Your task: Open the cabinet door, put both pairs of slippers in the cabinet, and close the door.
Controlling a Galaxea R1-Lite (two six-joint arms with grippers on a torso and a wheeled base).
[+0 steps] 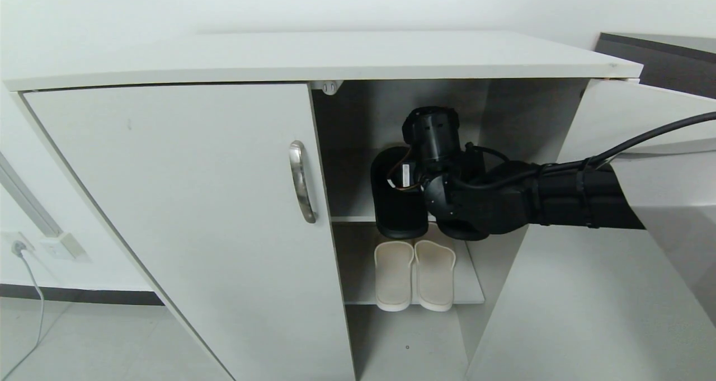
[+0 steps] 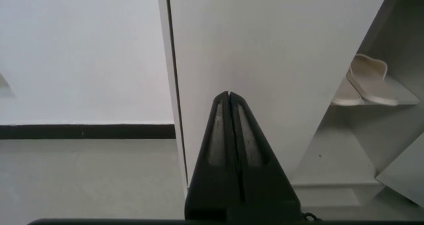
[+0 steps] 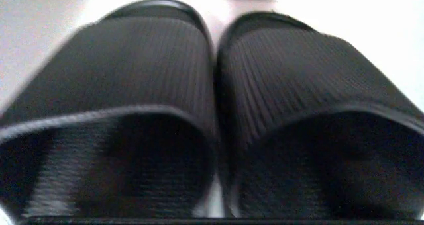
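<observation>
Bright even light, cabinet (image 1: 335, 56) interior in shadow, straight edges bowed in head view

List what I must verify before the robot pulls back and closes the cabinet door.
1. Right door open: ok.
2. White slippers side by side on the lower shelf: ok.
3. Black slippers fully resting on the upper shelf: cannot tell; heels seem past its edge.
4. Right arm clear of the cabinet: not ok, it is inside.
5. Left claw shut, outside the cabinet: ok.
</observation>
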